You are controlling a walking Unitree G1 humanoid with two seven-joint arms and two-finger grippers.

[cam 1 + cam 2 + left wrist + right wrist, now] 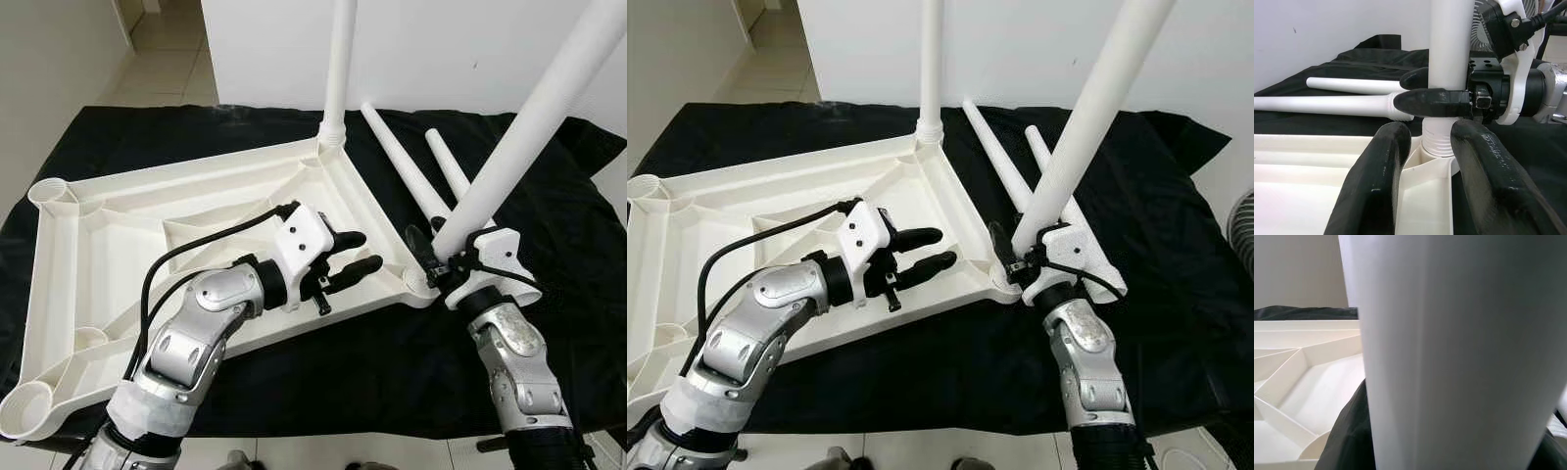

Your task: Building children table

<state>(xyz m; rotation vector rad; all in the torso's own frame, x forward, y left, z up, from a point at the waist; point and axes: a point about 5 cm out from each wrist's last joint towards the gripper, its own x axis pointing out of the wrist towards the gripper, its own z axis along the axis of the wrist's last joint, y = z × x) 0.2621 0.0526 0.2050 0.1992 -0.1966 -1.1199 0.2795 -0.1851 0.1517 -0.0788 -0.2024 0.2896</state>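
A white plastic table top (147,235) lies upside down on a black cloth. One white leg (339,69) stands upright in its far right corner socket. My right gripper (439,251) is shut on a second leg (534,122), which leans with its threaded end (1439,142) at the near right corner socket. The right wrist view looks across this leg (1449,357). My left gripper (361,255) is open over the table top's right edge, pointing at that socket, with nothing between its fingers (1376,181).
Two loose white legs (407,171) (449,162) lie side by side on the cloth (568,225) behind the right gripper. Open corner sockets show at the far left (49,191) and near left (24,406). A white wall stands behind; tiled floor lies far left.
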